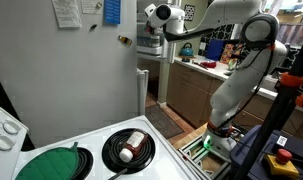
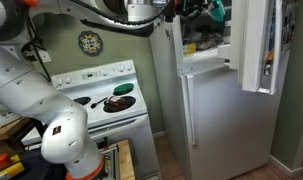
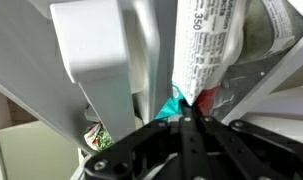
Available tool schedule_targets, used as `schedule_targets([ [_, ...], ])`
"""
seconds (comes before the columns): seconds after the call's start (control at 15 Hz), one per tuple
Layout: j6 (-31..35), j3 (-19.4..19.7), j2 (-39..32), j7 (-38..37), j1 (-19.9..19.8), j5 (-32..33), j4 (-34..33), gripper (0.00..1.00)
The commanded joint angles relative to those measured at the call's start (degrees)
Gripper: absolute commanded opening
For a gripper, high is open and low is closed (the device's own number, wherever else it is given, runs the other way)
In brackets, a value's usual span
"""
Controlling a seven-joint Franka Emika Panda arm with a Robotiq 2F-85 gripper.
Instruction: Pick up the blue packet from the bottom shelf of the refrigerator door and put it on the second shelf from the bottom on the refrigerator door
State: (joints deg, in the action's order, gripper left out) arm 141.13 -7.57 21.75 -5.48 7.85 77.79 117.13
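In the wrist view my gripper (image 3: pixel 187 108) is shut on the edge of a packet (image 3: pixel 206 50) that is white with black print and has a teal-blue part at the jaws. In an exterior view the gripper (image 2: pixel 203 10) holds this blue packet (image 2: pixel 219 10) high up, in front of the open upper compartment. The refrigerator door (image 2: pixel 261 50), a white panel with clear shelf bins, stands open just to the right of it. A white plastic door part (image 3: pixel 91 50) is close beside the packet. In an exterior view the wrist (image 1: pixel 161 14) is at the refrigerator's far top corner.
The pale-grey refrigerator body (image 2: pixel 216 120) shows in both exterior views (image 1: pixel 81 80). A white stove (image 2: pixel 101 100) stands beside it with a bottle on a dark burner (image 1: pixel 128 148) and a green pot holder. Wooden cabinets and a cluttered counter (image 1: pixel 206 65) stand behind the arm.
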Motion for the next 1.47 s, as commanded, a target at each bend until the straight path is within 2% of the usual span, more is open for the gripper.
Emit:
schedule_targets([
  [0.0,-2.0,-0.3,3.2,3.1,0.6,-2.8,1.6,0.0],
  [0.47,-2.6,-0.2,6.3,17.0,3.3,-11.0,3.5,0.0],
  [0.8,-2.9,-0.3,9.5,24.0,3.6,-10.9,2.9,0.0],
  [1.13,-2.3,0.1,11.8,28.0,3.6,-10.6,1.4,0.0],
  [1.4,0.0,0.2,10.7,25.8,3.0,-9.4,-1.8,0.0],
])
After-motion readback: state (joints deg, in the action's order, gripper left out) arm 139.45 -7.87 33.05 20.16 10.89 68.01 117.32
